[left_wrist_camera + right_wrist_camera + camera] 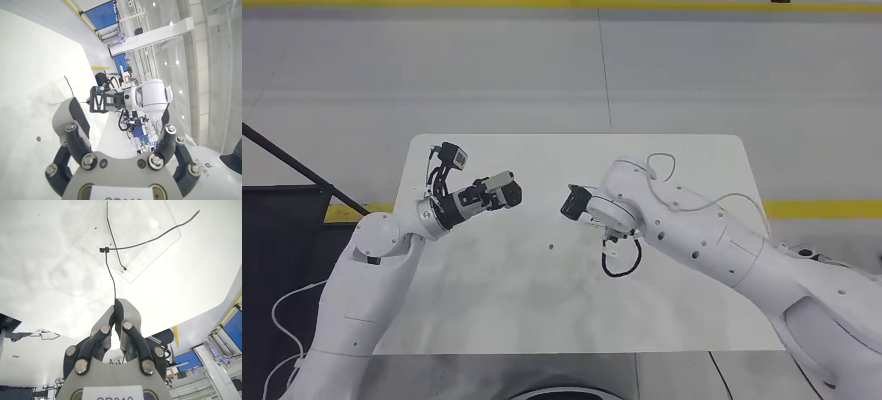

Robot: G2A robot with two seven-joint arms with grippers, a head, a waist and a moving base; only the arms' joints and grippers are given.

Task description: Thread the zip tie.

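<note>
Right gripper (115, 303): sitting right up against its own lens, jaws pressing together and pinching the zip tie by one end.
Left gripper (510, 190): hanging over the middle of the table, facing the right gripper across a short gap; its fingers (79, 115) are standing wide apart, gripping nothing.
Zip tie (111, 275): a thin black strip, and it is poking straight out of that pinch, away from the right gripper. In the left wrist view it is passing behind one of the spread fingers.
Head (104, 250): a small square block, sitting partway along the strip. A further length of strip is shooting off sideways from it at a sharp angle. Whether that is one tie bending or a strip going through the block, I cannot tell.
Second tie (113, 236): also black, crossing that sideways length just past the head, with its own small knob lying at the nearer end.
Tray (164, 243): clear, lying flat on the table behind both ties.
Table (672, 300): white, spreading out under both arms.
Speck (38, 138): a small brown crumb, lying on the tabletop near the left gripper.
</note>
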